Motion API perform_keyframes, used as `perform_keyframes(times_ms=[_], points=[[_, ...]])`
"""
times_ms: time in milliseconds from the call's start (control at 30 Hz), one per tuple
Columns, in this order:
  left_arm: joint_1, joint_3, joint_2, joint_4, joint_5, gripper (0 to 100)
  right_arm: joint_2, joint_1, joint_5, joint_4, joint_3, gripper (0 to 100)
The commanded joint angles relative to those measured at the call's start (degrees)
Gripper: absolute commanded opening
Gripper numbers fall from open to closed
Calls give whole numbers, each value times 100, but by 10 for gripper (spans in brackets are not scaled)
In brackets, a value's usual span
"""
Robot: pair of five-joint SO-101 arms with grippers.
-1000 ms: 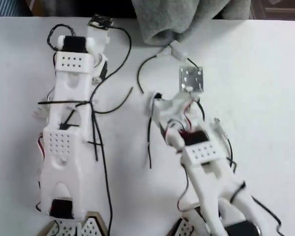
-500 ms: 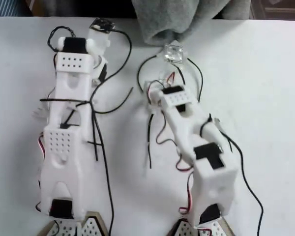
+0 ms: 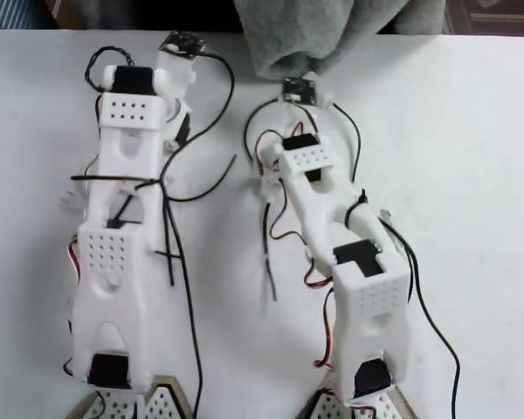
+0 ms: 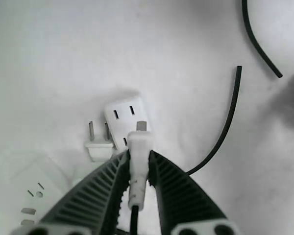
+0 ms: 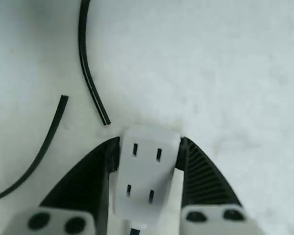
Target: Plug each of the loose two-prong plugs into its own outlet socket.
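My left gripper [image 4: 138, 156] is shut on a white two-prong plug [image 4: 138, 144] with a black cord. The plug's tip rests against a white outlet block [image 4: 123, 115] lying on the table. A second loose plug [image 4: 99, 143] lies beside that block, prongs up. Another outlet block [image 4: 33, 193] sits at the view's edge. My right gripper [image 5: 148, 142] is shut on a white outlet block [image 5: 144, 171] with two pairs of slots facing the camera. In the high view the left arm [image 3: 127, 175] and right arm [image 3: 332, 218] both stretch toward the far side of the table.
Loose black cords [image 3: 266, 253] trail over the white table between the arms and around them. One cord end [image 5: 62, 100] lies near the right gripper. A grey cloth [image 3: 332, 35] hangs over the far table edge.
The right arm has swung left and stretched out toward the far edge, closing on the outlet block. The left arm has stayed still.
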Motion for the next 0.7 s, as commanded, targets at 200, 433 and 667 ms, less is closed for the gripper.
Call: perform_keyframes(times_ms=[200, 433, 667], points=[[-382, -70, -119, -79, -290, 24, -136, -910, 4211, 611, -527, 19], [-734, -70, -119, -79, -492, 24, 84, -1525, 6224, 1235, -466, 23], [-892, -79, -119, -185, -501, 24, 224, -1473, 6374, 1323, -475, 128]])
